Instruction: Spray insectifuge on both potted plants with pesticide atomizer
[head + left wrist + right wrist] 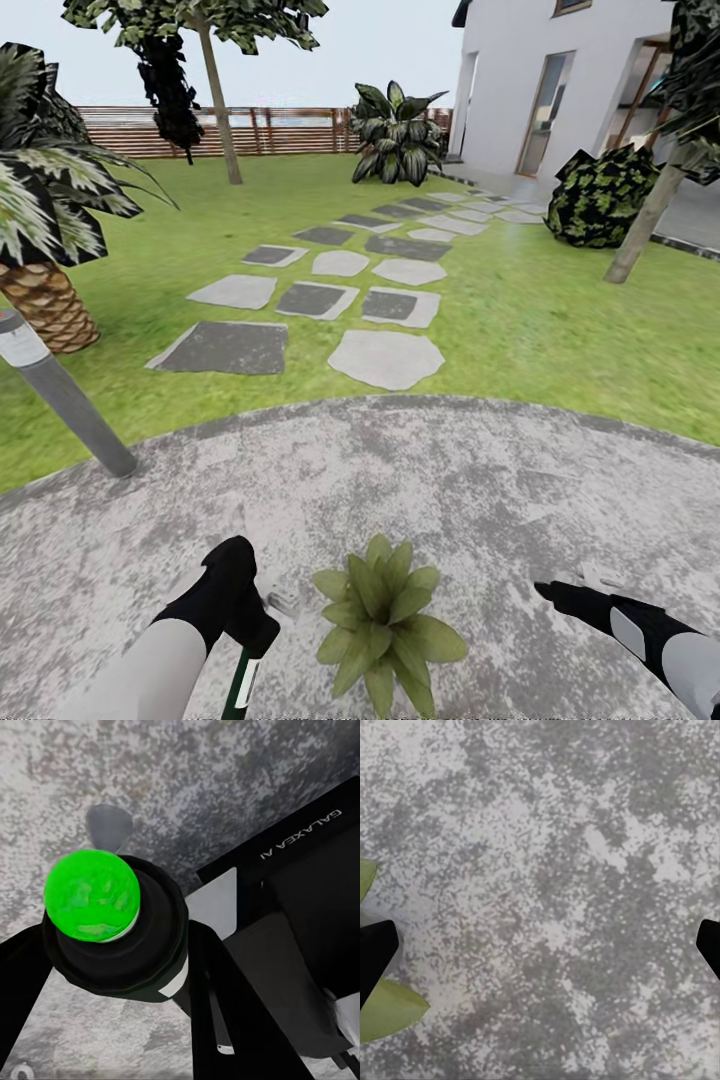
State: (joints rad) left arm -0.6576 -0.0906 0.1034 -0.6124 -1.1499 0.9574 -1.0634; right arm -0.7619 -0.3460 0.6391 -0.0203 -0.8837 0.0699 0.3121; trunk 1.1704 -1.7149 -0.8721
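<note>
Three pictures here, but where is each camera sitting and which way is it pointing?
Head view: atop the robot, looking forward-down over the patio; both arms show, a potted plant between them.
Left wrist view: on the left arm, looking down past the left gripper holding the atomizer.
Right wrist view: above paving; fingertips at the edges.
Shared: the plant's leaves.

Rough mottled stone patio (480, 490), wooden fence (290, 130)

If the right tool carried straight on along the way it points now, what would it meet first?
Most likely bare patio paving: the right wrist view looks between the right tool fingers onto mottled grey stone. The potted plant has leaf tips at that view's edge, off the line. Depth is unclear.
</note>
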